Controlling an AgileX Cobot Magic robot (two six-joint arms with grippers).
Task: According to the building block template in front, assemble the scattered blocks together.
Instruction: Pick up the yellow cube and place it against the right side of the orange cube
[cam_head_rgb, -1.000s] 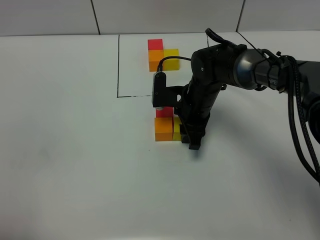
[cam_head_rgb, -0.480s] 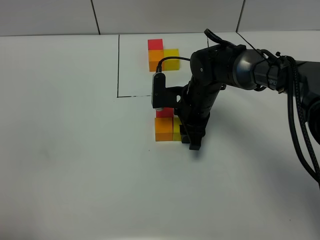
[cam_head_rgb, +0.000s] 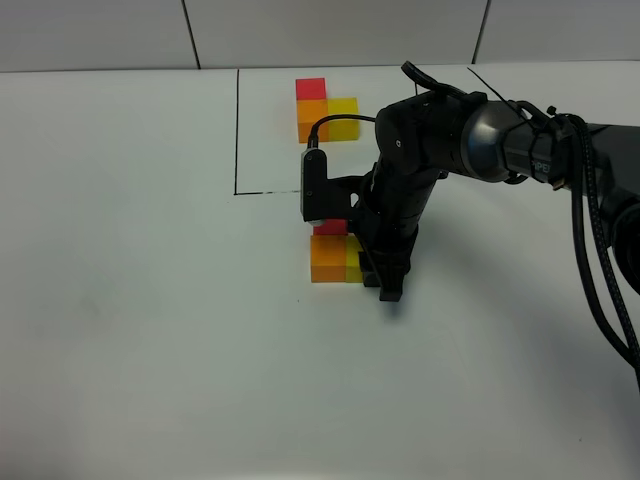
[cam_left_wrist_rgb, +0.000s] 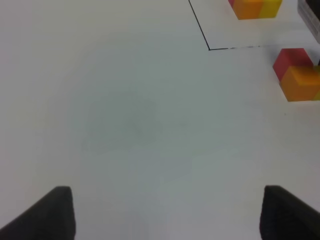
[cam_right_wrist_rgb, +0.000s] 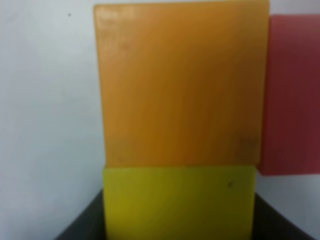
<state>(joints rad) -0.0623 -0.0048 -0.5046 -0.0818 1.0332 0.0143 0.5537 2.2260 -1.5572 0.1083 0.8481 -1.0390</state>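
The template (cam_head_rgb: 325, 108), a joined red, orange and yellow trio, sits at the back inside thin black lines. In front of it the loose red block (cam_head_rgb: 330, 229), orange block (cam_head_rgb: 327, 258) and yellow block (cam_head_rgb: 353, 256) stand together in an L. My right gripper (cam_head_rgb: 375, 275) points down, shut on the yellow block (cam_right_wrist_rgb: 180, 202), which is pressed against the orange block (cam_right_wrist_rgb: 180, 85); the red block (cam_right_wrist_rgb: 292, 95) adjoins the orange one. My left gripper (cam_left_wrist_rgb: 167, 215) is open and empty, well away from the orange block (cam_left_wrist_rgb: 301, 83) and red block (cam_left_wrist_rgb: 289, 59).
The black drawn frame (cam_head_rgb: 237, 130) marks the template area on the white table (cam_head_rgb: 150, 330). The right arm's dark body and cables (cam_head_rgb: 590, 200) hang over the right side. A grey wall runs along the table's back edge.
The right arm has shifted very slightly; the gripper and the three blocks stay where they were.
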